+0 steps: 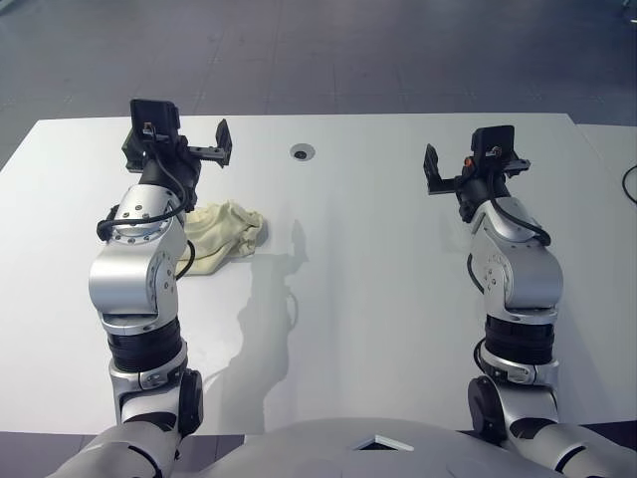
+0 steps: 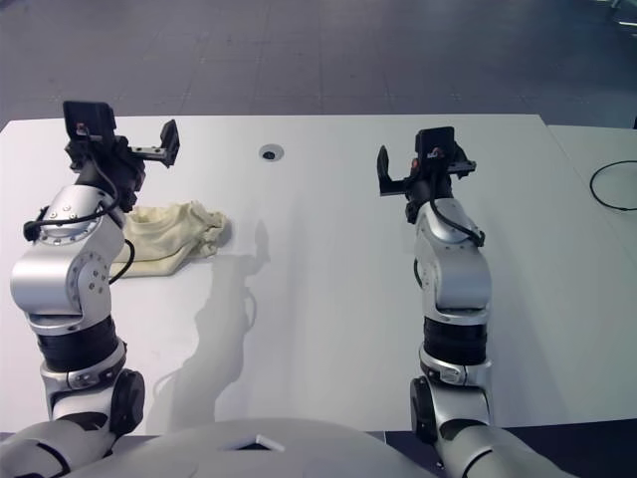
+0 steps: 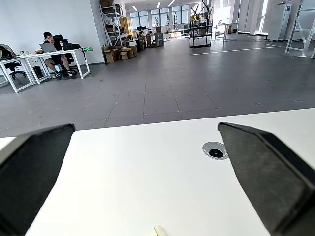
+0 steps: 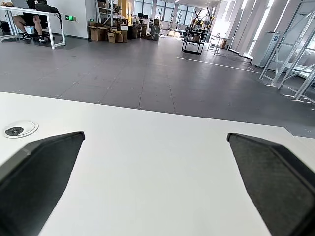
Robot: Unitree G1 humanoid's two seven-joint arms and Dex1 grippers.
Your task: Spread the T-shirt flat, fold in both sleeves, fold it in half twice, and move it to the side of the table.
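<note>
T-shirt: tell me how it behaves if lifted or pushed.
Likely floppy: the T-shirt lies crumpled in soft folds, so it would drape and sag. Probably light: a thin cloth heap. Pushed, it would likely bunch or slide on the smooth table, not roll.

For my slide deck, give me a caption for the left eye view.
Left gripper and right gripper open above white table, crumpled cream T-shirt beside left arm.

Plain cream T-shirt (image 1: 225, 237) — plain white table (image 1: 378, 299), dark grey tiled floor (image 1: 398, 50).
</note>
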